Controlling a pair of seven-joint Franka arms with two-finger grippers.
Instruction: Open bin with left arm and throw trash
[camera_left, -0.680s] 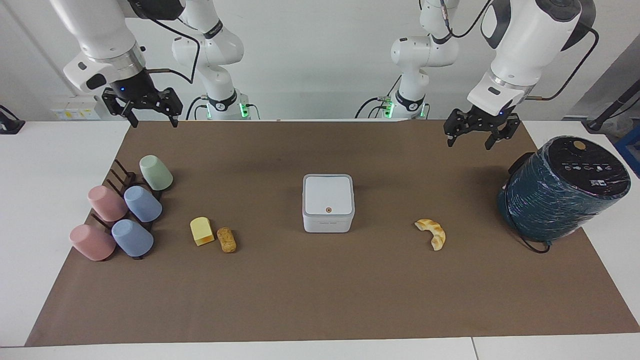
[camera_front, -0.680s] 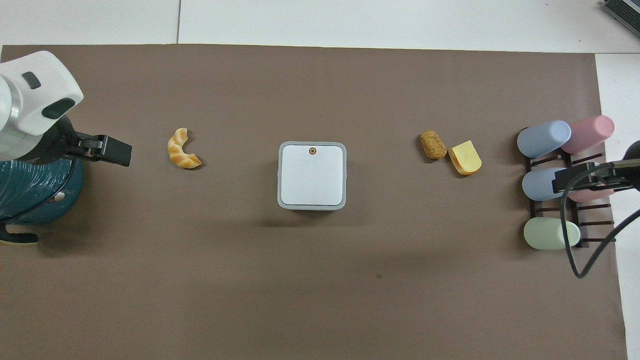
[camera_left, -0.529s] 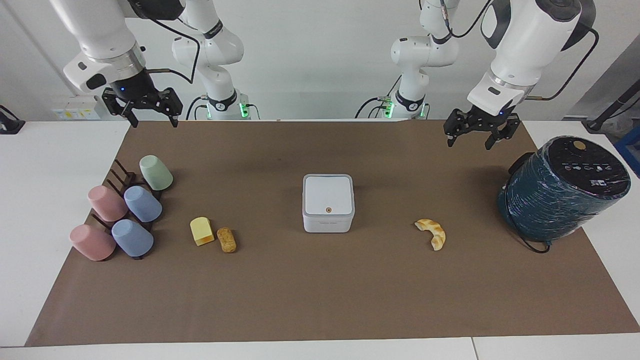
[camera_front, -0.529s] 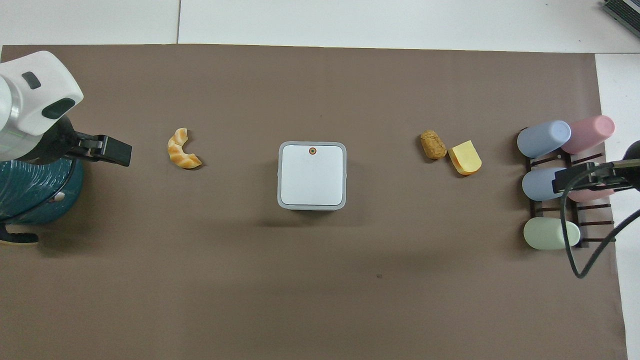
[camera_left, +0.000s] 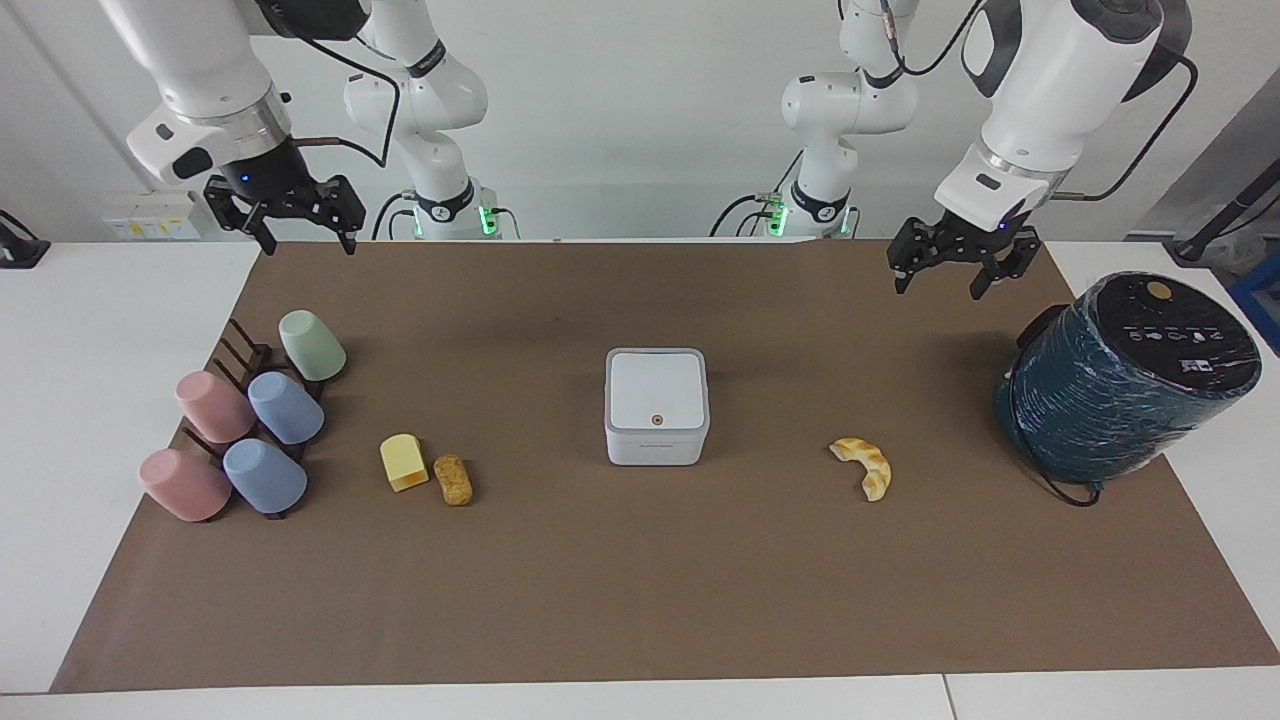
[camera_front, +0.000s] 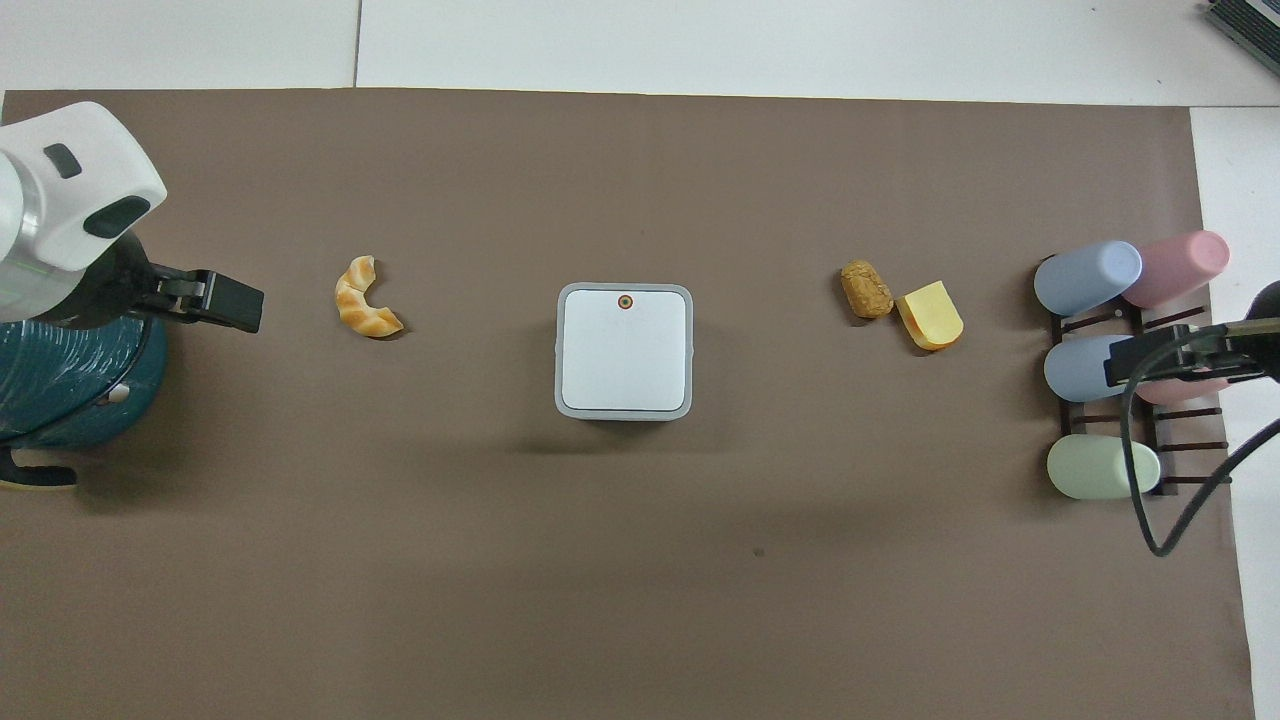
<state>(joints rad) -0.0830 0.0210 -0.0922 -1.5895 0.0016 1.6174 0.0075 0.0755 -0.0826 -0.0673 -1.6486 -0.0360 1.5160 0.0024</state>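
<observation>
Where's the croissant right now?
The croissant lies on the brown mat, between the bin and the dark teal cylinder, toward the left arm's end.

White bin (camera_left: 656, 405), grey rim, orange dot on lid. Yellow cheese block (camera_left: 403, 462); speckled brown bread lump (camera_left: 454, 480); golden croissant (camera_left: 866, 466), pale stripes. Brown mat (camera_left: 640, 580) on white counter (camera_left: 90, 330). Cups: two pink (camera_left: 214, 406), two blue (camera_left: 285, 407), one pale green (camera_left: 312, 345). Dark teal cylinder (camera_left: 1110, 390), black top.
</observation>
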